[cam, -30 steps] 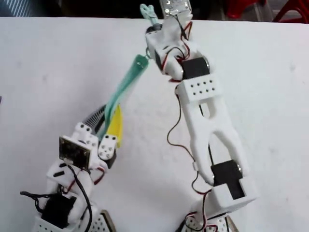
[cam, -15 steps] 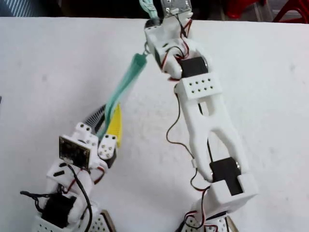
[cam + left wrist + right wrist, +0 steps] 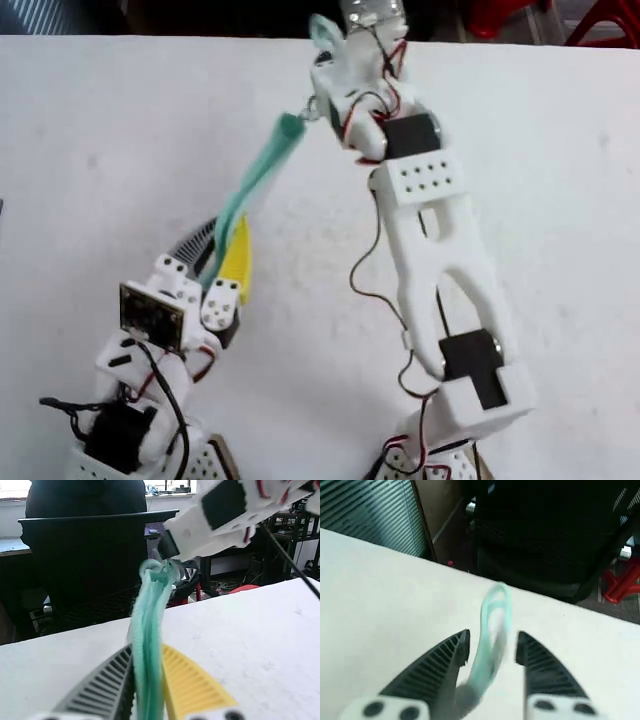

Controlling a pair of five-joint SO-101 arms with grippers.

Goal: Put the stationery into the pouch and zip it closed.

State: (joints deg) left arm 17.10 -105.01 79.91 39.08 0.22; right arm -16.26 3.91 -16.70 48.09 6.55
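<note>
A green pouch (image 3: 255, 185) hangs edge-up above the white table (image 3: 120, 130), stretched between the two arms. My left gripper (image 3: 225, 250) is shut on its near end, which sits pinched between the grey finger and the yellow finger (image 3: 192, 685). In the left wrist view the pouch (image 3: 148, 645) runs away towards the right arm. My right gripper (image 3: 491, 642) is at the pouch's far end by the table's back edge. Its black fingers (image 3: 445, 660) stand apart, and the pale green pull loop (image 3: 495, 615) rises between them. From above, the loop (image 3: 322, 30) sticks out past the right arm.
The table's far edge (image 3: 150, 37) lies just beyond the right gripper, with a dark chair (image 3: 555, 545) and a red base (image 3: 622, 582) on the floor behind. The bare white tabletop spreads to both sides of the arms.
The right arm's wrist and the pull loop have shifted slightly to the right near the table's back edge. The left arm and the pouch's near end have stayed put.
</note>
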